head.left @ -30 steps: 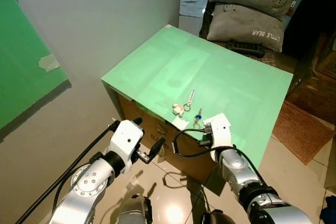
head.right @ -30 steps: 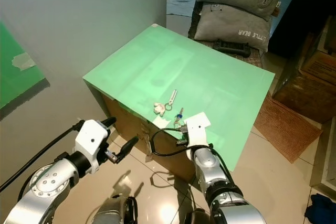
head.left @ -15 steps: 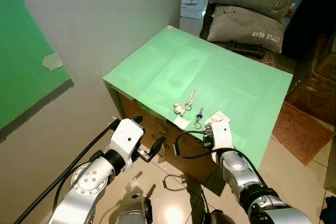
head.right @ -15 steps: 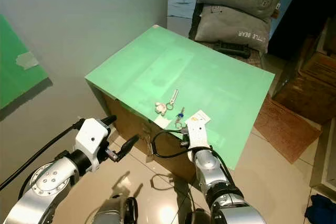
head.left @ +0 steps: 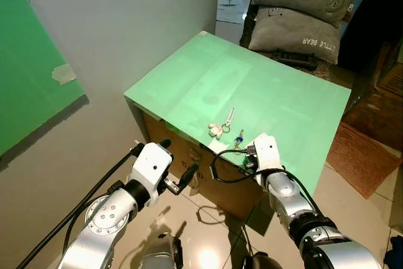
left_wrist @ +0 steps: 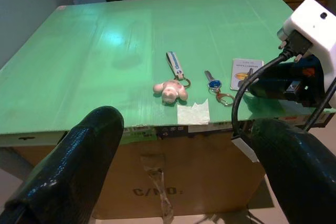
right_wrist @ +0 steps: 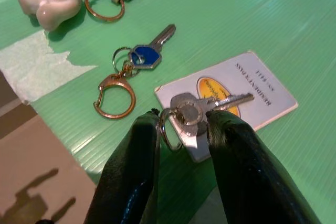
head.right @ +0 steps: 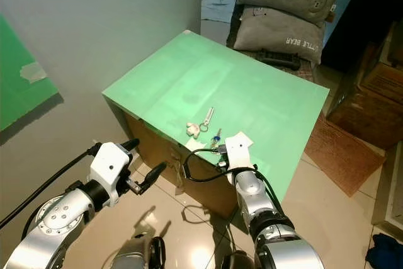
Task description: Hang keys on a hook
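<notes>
The right gripper (right_wrist: 181, 129) is holding, fingers narrowly parted, a silver key (right_wrist: 202, 107) above a white card (right_wrist: 236, 100) at centre frame; its shaft is pointing away toward the right edge. The left gripper (head.left: 189, 176), wide open, is hanging farther off.

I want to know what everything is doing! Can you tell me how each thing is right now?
Silver key: held above the card, between the right hand's fingers.
Right hand: closed, holding the silver key.
Blue key: lying flat, untouched.
Pig keychain: lying flat.
Left hand: open, idle.
</notes>
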Controlling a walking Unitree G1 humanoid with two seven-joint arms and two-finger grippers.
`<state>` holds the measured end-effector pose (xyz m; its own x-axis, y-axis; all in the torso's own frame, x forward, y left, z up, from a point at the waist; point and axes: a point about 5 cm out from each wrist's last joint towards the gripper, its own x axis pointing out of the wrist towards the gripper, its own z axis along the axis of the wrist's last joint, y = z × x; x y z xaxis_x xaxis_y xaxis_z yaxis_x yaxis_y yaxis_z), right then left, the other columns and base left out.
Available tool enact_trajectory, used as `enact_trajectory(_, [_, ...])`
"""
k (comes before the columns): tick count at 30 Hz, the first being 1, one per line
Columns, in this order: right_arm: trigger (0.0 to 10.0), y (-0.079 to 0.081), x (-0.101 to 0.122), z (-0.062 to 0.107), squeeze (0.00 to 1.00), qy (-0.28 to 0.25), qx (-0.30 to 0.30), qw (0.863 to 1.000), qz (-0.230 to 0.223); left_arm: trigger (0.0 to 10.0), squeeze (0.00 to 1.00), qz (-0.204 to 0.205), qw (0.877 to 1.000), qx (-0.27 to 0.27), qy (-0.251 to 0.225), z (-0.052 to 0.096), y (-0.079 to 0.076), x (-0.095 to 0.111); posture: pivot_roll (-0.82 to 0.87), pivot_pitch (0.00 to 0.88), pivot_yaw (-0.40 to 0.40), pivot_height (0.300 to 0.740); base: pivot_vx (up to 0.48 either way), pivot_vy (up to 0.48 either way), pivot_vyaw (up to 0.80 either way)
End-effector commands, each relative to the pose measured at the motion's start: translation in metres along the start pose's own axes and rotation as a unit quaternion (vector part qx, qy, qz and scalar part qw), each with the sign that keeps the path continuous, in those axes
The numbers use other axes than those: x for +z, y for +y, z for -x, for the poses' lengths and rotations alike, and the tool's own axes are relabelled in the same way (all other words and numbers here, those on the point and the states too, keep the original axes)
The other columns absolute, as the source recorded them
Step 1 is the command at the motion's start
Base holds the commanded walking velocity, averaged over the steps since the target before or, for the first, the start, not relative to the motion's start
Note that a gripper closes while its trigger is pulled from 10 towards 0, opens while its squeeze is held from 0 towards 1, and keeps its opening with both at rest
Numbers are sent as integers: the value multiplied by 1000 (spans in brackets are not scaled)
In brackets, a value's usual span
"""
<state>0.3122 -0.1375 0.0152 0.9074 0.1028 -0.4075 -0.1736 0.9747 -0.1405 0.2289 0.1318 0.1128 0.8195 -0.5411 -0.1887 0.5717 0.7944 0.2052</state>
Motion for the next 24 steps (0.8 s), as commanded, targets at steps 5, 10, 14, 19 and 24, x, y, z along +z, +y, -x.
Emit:
enact_trajectory(5, [10000, 0, -2, 0, 0, 5, -2, 1000, 9, 10000, 0, -2, 1000, -4, 11, 1, -2, -5, 209, 182, 25, 703, 0, 0, 0])
enact_trajectory(10, [10000, -2, -2, -1, 0, 23, -1, 1000, 10, 10000, 0, -3, 1000, -3, 14, 3, -1, -6, 219, 185, 28, 703, 0, 0, 0])
enact_trajectory(14, [10000, -4, -5, -1, 0, 38, -5, 999, -8, 10000, 0, -3, 1000, -2, 15, 3, 0, -6, 223, 187, 29, 703, 0, 0, 0])
enact_trajectory(19, [10000, -6, -9, -1, 0, 51, -9, 998, -25, 10000, 0, -3, 1000, -1, 15, 4, 0, -6, 225, 189, 32, 703, 0, 0, 0])
enact_trajectory(24, [4627, -6, -7, -1, 0, 51, -8, 998, -26, 10000, 0, -3, 1000, -2, 16, 4, 0, -6, 223, 190, 33, 703, 0, 0, 0])
